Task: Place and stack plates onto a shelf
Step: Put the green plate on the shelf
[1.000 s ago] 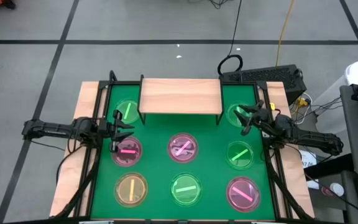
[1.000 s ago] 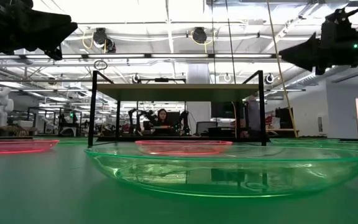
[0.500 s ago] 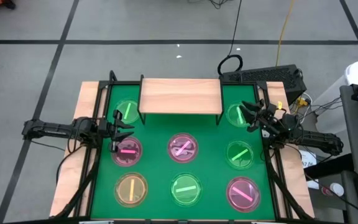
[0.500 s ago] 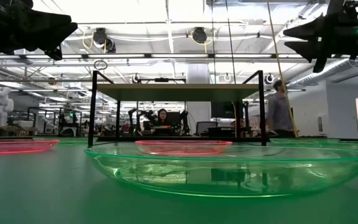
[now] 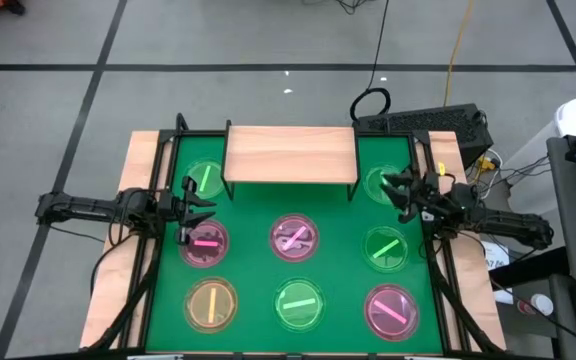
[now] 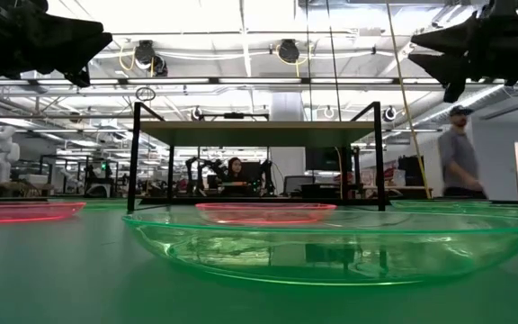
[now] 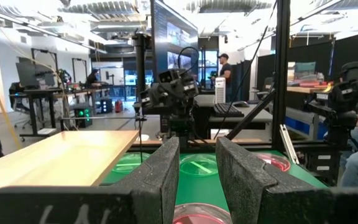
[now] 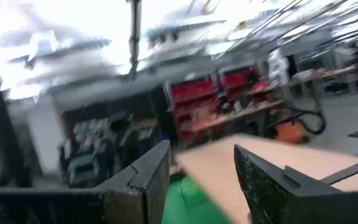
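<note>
Eight translucent plates lie flat on the green mat. They are green [image 5: 205, 180], pink [image 5: 205, 241], pink [image 5: 295, 238], green [image 5: 385, 247], green [image 5: 378, 181], yellow [image 5: 211, 304], green [image 5: 299, 304] and pink [image 5: 392, 310]. The wooden shelf [image 5: 290, 155] stands on black legs at the mat's far side, its top bare. My left gripper [image 5: 190, 210] [image 7: 197, 168] hovers open above the left pink plate's far rim. My right gripper [image 5: 398, 192] [image 8: 201, 177] hovers open over the far right green plate, high above the mat [image 6: 443, 54]. Neither holds anything.
A black frame borders the mat [image 5: 258, 270], with wooden table margins on either side. The nearest green plate [image 6: 331, 243] fills the low view's foreground. A person [image 6: 457, 153] walks in the room behind; cables and equipment lie beyond the far right corner [image 5: 438, 120].
My right gripper has rolled about its own pointing line and risen a little, staying open over the far right green plate. My left gripper has kept still. No plate has moved.
</note>
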Controlling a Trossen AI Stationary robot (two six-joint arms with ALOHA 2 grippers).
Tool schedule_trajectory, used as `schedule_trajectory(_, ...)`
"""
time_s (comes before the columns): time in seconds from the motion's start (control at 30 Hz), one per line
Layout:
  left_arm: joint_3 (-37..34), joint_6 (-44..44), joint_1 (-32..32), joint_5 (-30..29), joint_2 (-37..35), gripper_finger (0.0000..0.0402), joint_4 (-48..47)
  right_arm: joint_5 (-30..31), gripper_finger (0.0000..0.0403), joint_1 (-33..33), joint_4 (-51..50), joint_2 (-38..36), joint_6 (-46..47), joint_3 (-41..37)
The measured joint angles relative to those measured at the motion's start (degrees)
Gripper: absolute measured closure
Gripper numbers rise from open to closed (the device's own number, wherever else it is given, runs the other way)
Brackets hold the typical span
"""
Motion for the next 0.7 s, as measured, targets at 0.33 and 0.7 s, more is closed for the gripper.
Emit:
schedule_trajectory(0.33, 0.0, 0.5, 0.0, 0.0, 0.0, 0.0289, 0.0, -0.6, 0.0243, 0.0, -21.6, 15.1, -3.8, 16.8)
schedule_trajectory(0.7, 0.0, -1.3, 0.0, 0.0, 0.0, 0.0289, 0.0, 4.2, 0.0243, 0.0, -39.0, 29.2, -4.8, 19.1)
